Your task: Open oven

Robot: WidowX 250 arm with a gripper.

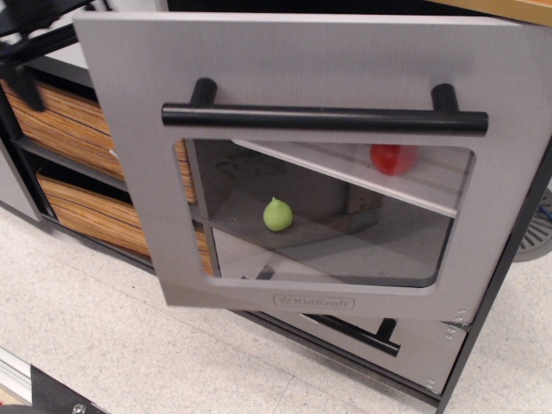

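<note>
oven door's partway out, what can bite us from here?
1. The pincer sits blurred at the top left, behind the oven door edge and off the black handle; pushing wider from there may make it slip off.
2. The swinging door may hit anything standing in front of it.
3. A bump could roll the green fruit or red ball inside.

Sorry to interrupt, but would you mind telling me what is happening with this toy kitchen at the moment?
The oven door is swung partly open, hinged on its right side, so its left edge stands out from the cabinet. Through the window you can see a green pear-shaped toy and a red one on a shelf above. The robot's dark tool is at the top left, off the black bar handle; whether it is open or shut cannot be told.
</note>
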